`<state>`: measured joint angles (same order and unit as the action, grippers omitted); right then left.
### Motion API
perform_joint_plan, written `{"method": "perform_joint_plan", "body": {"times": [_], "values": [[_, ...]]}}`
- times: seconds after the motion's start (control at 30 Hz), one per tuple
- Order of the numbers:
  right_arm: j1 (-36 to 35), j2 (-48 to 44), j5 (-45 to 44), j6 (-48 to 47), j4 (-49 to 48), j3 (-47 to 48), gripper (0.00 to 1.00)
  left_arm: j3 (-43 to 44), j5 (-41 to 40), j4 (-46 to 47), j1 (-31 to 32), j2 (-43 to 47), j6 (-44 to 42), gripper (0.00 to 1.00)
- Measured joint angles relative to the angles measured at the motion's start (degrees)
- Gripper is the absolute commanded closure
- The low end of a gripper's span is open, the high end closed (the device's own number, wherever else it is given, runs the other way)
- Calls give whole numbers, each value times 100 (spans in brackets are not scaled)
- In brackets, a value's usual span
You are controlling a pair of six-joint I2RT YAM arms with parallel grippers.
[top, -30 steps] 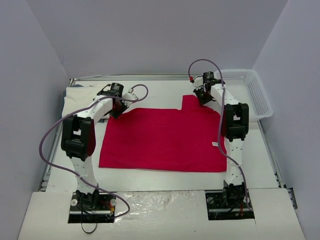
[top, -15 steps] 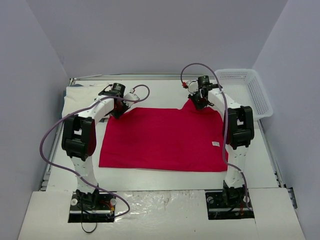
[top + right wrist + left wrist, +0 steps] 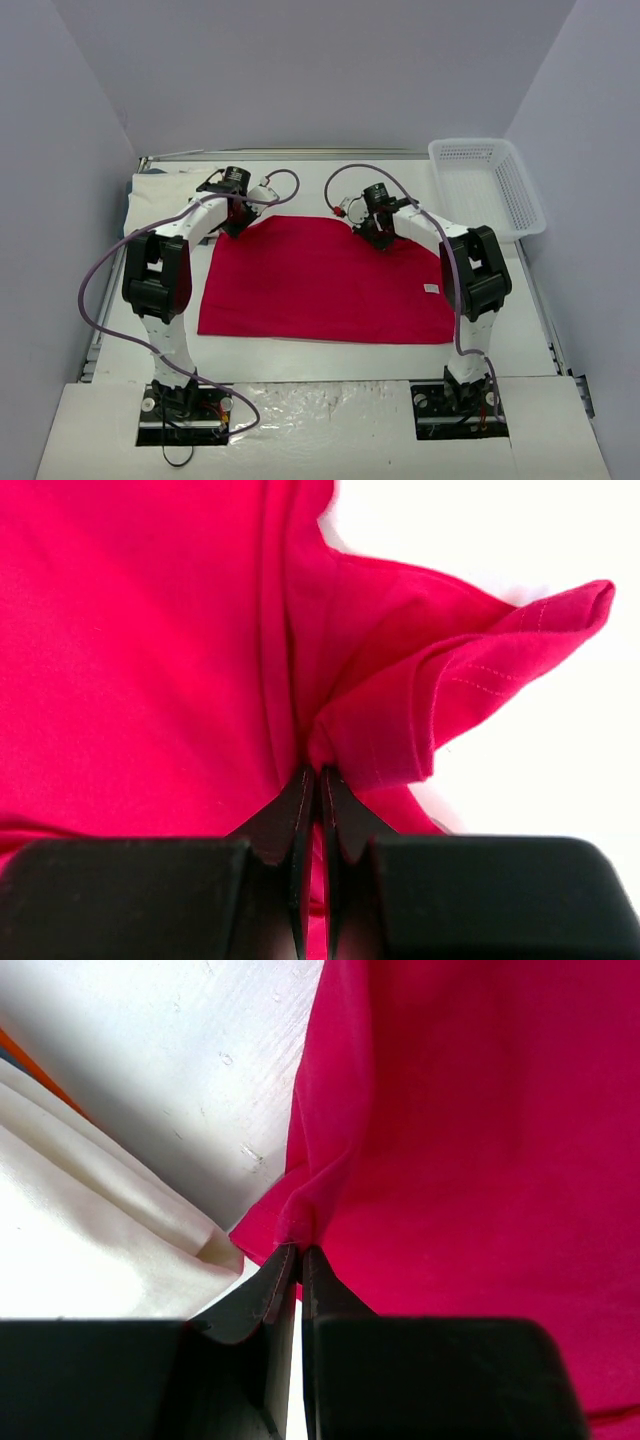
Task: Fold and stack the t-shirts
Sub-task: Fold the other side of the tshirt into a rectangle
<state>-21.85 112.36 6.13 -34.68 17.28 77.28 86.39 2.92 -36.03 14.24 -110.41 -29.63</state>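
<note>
The red t-shirt [image 3: 320, 285] lies spread on the white table. My left gripper [image 3: 238, 224] is shut on its far left corner, and the cloth bunches up between the fingertips [image 3: 299, 1248]. My right gripper [image 3: 380, 234] is shut on a fold of the red sleeve [image 3: 470, 680], held over the shirt's far edge near the middle. The sleeve's hem hangs doubled over to the right of the jaws [image 3: 321, 770]. The cream t-shirt [image 3: 150, 192] lies folded at the far left, just beside the left gripper [image 3: 80, 1250].
A white mesh basket [image 3: 490, 185] stands at the far right corner. Bare table [image 3: 320, 190] shows beyond the red shirt, and a wrinkled plastic sheet [image 3: 320, 410] lies between the arm bases.
My right gripper has swung left along the far edge with the red sleeve, folding it in over the shirt. The left gripper has stayed where it was.
</note>
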Motion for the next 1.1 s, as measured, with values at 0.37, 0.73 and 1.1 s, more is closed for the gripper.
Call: {"method": "perform_joint_plan", "body": {"times": [0.37, 0.73, 1.1], "values": [[-227, -190, -1325, 170, -929, -358, 100, 0, -9, 39, 2, 7, 35, 98], [2, -184, -2079, 271, -1375, 365, 100, -164, -24, 96, 7, 155, 35, 97], [-33, -638, -1845, 48, -1572, -636, 100, -264, -24, 131, 7, 179, 35, 97]]}}
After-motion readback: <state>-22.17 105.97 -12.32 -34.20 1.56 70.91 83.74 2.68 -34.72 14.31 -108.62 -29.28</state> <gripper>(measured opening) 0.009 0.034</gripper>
